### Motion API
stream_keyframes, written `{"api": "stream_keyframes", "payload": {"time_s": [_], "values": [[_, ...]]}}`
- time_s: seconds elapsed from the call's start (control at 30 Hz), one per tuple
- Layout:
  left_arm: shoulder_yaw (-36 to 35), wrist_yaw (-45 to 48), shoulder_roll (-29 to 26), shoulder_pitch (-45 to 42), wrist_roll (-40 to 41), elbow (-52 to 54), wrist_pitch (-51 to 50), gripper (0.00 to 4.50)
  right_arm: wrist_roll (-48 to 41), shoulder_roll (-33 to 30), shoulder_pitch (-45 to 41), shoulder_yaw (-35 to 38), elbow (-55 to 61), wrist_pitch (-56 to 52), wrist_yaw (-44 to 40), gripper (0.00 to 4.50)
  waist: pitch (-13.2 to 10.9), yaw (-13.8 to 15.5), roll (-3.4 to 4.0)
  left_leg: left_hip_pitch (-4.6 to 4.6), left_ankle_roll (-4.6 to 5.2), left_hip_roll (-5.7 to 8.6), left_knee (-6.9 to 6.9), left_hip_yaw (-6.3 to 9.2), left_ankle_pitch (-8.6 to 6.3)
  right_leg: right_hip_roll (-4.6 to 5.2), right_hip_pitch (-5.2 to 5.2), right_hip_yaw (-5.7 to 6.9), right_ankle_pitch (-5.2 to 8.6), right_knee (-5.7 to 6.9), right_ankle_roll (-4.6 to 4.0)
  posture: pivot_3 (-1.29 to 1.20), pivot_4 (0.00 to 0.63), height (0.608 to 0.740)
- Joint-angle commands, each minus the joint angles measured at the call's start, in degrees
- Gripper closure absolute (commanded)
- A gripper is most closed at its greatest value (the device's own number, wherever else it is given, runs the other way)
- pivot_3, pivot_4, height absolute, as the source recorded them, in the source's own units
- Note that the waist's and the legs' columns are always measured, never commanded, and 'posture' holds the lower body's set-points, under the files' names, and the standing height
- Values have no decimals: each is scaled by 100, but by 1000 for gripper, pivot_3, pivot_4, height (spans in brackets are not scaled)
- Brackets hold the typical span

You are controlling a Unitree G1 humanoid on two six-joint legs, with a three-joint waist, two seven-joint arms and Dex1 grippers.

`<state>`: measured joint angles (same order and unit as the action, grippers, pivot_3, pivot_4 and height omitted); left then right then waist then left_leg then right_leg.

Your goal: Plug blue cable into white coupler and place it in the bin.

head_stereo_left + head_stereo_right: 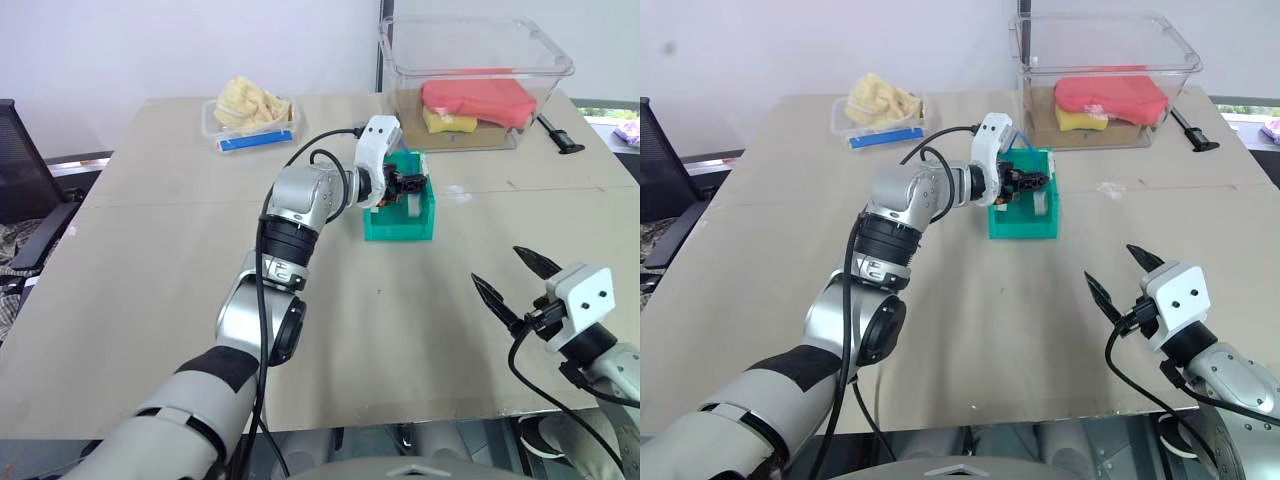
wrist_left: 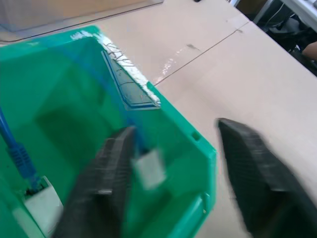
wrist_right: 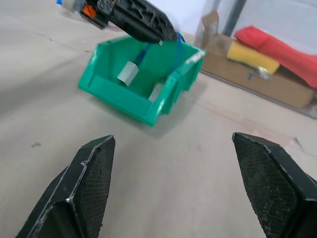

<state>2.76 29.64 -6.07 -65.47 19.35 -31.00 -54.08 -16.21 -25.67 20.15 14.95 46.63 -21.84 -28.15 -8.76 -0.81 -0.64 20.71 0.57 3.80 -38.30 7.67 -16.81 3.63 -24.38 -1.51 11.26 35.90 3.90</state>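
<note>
The teal-green bin [image 1: 400, 215] stands on the tan worktop [image 1: 160, 300] just right of the middle of the left eye view, its rim under the left gripper [image 1: 1025, 180], which reaches over it from the left. In the left wrist view that gripper's two black fingers [image 2: 257, 173] stand well apart with nothing clamped between them; one hangs over the bin's inside, the other outside its wall.

The blue cable [image 2: 17, 151] lies inside the bin, running down to the white coupler [image 2: 42, 208] on the bin's floor, where cable and coupler meet. The right wrist view shows the coupler [image 3: 130, 73] leaning against the bin's inner wall, with the blue cable [image 3: 143, 52] rising from it toward the left gripper's fingertips; whether the cable touches them cannot be told.

The right gripper [image 1: 515, 280] hovers over bare worktop at the lower right of the left eye view, well apart from the bin, its fingers [image 3: 91, 183] spread wide and empty.

At the upper right stands a large clear tub [image 1: 470, 90] holding red and yellow items. At the upper left sits a small clear food tub [image 1: 250, 125].
</note>
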Motion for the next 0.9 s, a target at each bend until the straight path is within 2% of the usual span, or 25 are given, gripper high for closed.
{"api": "stream_keyframes", "payload": {"time_s": [0.03,0.17,0.27,0.4,0.57,0.7,0.9], "values": [[-61,294,-366,118,173,808,-320,550,-13,15,54,79,284,195,68,814,-1,-3,2,0,0,0,0,-1,0,0,-2,-1,0,1,0,0,150,740],[-261,682,-698,754,539,2061,-175,550,-93,-8,26,117,221,228,43,814,-5,8,7,-1,-1,-4,-1,-4,0,0,-2,-7,0,2,0,0,150,740],[-377,1491,-1335,2156,676,3543,904,550,-307,-135,-91,275,-8,249,-169,814,1,-43,19,-6,-1,-6,-1,-15,0,4,-1,-21,-1,2,-1,0,150,740],[-496,1985,-1981,3609,701,4489,1640,550,-587,-396,-108,535,-282,291,-515,814,-5,32,18,-10,-2,-11,8,-28,0,-4,-11,-45,-2,3,-4,0,150,740],[-836,2239,-2394,4906,781,5023,2288,550,-781,-720,-13,738,-615,376,-947,814,-7,155,16,-7,5,-7,-2,-30,-3,4,0,-39,-2,-1,-4,0,150,740],[-1266,2782,-2969,6224,631,4948,3076,550,-772,-969,361,1018,-883,553,-1379,814,-7,141,19,-14,12,-9,0,-36,-7,3,3,-41,-1,-2,-4,0,150,740],[-1527,2968,-3275,7077,646,4789,3505,550,-867,-1140,816,1403,-1130,723,-1825,814,-11,169,21,-13,36,-13,-1,-33,-21,6,10,-31,5,-4,-9,0,150,740]]}}
